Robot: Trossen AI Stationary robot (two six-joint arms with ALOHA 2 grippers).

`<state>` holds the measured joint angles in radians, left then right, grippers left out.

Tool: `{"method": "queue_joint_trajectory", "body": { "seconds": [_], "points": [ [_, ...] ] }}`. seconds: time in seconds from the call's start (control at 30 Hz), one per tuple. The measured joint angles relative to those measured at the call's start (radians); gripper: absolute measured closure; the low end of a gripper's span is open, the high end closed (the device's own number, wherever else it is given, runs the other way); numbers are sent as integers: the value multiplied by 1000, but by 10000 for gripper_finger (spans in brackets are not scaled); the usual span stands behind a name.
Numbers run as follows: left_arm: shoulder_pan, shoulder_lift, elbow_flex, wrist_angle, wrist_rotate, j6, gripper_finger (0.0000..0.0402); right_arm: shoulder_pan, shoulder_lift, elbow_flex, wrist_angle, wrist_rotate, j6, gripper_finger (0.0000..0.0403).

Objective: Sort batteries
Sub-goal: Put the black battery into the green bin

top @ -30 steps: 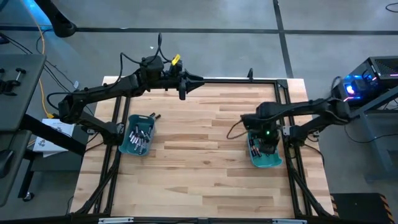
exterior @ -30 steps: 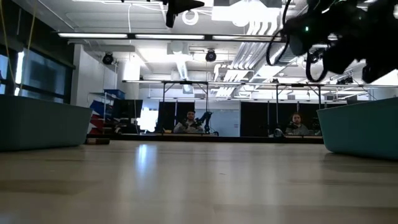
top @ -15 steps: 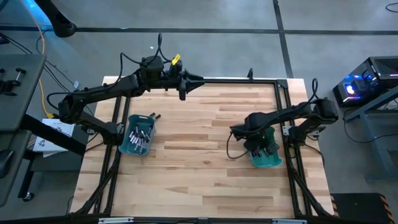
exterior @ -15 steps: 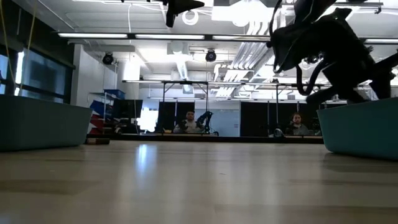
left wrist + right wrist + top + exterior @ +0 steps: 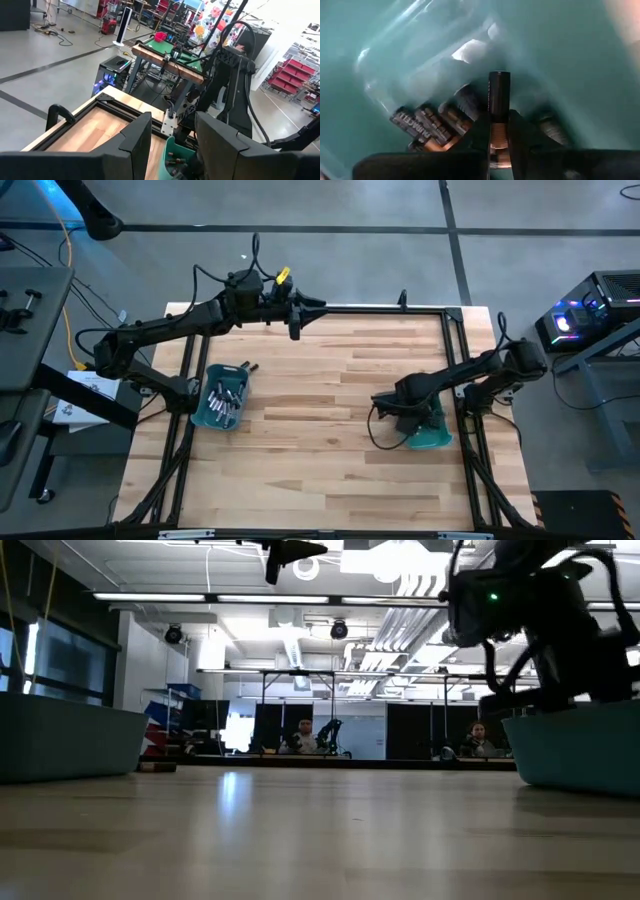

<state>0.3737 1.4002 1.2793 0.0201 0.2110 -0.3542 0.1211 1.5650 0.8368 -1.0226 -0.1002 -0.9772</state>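
Two teal bins stand on the wooden table: the left bin (image 5: 222, 397) and the right bin (image 5: 432, 435). Both hold batteries, silvery ones (image 5: 224, 394) on the left, dark copper-ended ones (image 5: 425, 126) on the right. My right gripper (image 5: 498, 122) points down into the right bin, shut on one dark battery (image 5: 498, 92). In the high view its own wrist (image 5: 410, 402) covers the fingers. My left gripper (image 5: 293, 320) hangs high over the table's far edge, open, with nothing between its fingers (image 5: 135, 137). My right gripper pinches one battery by its copper-coloured end (image 5: 498, 131) between the two fingers. The dark body sticks out past the fingertips, in line with them. The fingers come from above, pointing down into the right bin. Whether the free end touches the bin's bottom I cannot tell.
A black frame (image 5: 455, 330) runs round the table's edges. In the low view the bins' walls rise at the left (image 5: 60, 745) and the right (image 5: 580, 750), with bare wood (image 5: 320, 830) between them. People sit in the room far behind the table.
My right gripper has sunk toward the right bin and shifted a little toward the table's middle. Its wrist has rolled about a quarter turn and tipped to point down.
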Motion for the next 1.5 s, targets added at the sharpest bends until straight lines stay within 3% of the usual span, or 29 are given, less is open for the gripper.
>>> {"method": "queue_joint_trajectory", "body": {
  "seconds": [0.3, 0.73, 0.83, 1.2, 1.37, 1.5],
  "points": [
    [0, 0, 0, 1, -12, 0, 257, 10, -5, -61, -7, 41, 34, 373],
    [0, 0, 0, 3, -13, -8, 257, 2, 1, -51, -56, 29, 134, 252],
    [0, 0, 0, 4, -13, -8, 257, 3, -1, -14, -177, 19, 142, 248],
    [0, 0, 0, 7, -13, -10, 257, 3, -140, 64, -296, 41, 194, 252],
    [0, -10, 4, -28, -31, -29, 257, 3, -207, 139, -448, 42, 383, 252],
    [-9, -14, 102, -298, -167, 20, 264, -8, -249, 231, -545, 44, 665, 252]
  ]
}}
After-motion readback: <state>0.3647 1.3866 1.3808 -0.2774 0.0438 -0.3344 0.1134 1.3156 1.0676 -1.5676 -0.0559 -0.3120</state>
